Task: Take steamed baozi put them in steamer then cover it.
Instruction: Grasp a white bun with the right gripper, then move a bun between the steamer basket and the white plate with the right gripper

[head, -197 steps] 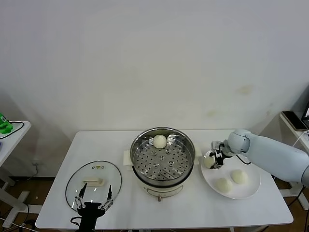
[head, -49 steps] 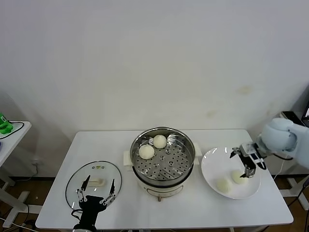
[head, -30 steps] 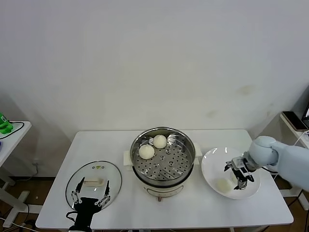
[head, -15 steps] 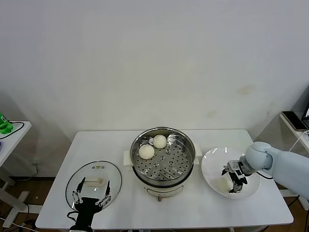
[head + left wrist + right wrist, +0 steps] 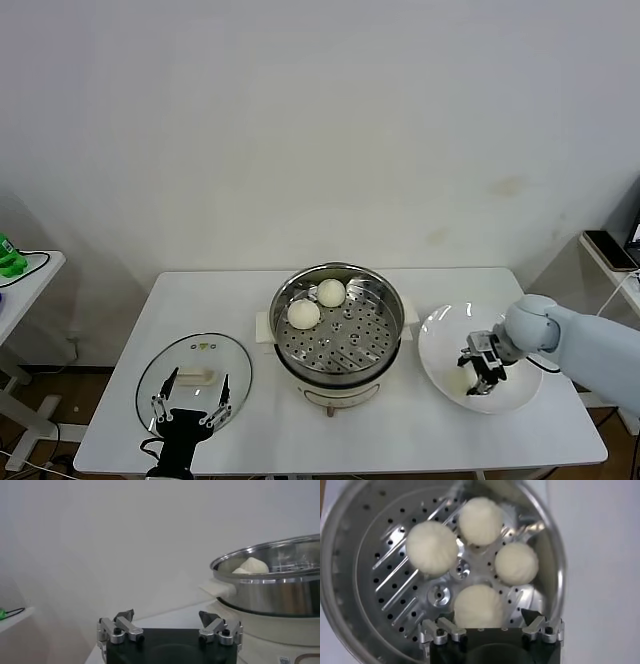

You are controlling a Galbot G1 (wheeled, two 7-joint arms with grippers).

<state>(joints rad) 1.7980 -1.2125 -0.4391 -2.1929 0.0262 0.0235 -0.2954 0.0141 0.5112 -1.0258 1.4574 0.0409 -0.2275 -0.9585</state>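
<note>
**Right claw down on the plate, two baozi already in the steamer**

The right gripper [image 5: 481, 372] sits low over the white plate [image 5: 432, 338], right of the steamer [image 5: 388, 303]. One baozi [image 5: 458, 381] lies on the plate, just beside the gripper on its steamer side. Whether the claw is apart or clamped on anything cannot be told from the head view.

Two baozi [image 5: 303, 313] [image 5: 331, 292] rest touching in the steamer's back left part.

The left gripper [image 5: 190, 415], its claw spread wide and holding nothing, hangs at the table's [image 5: 110, 400] front left, over the near edge of the glass lid [image 5: 205, 352].
</note>
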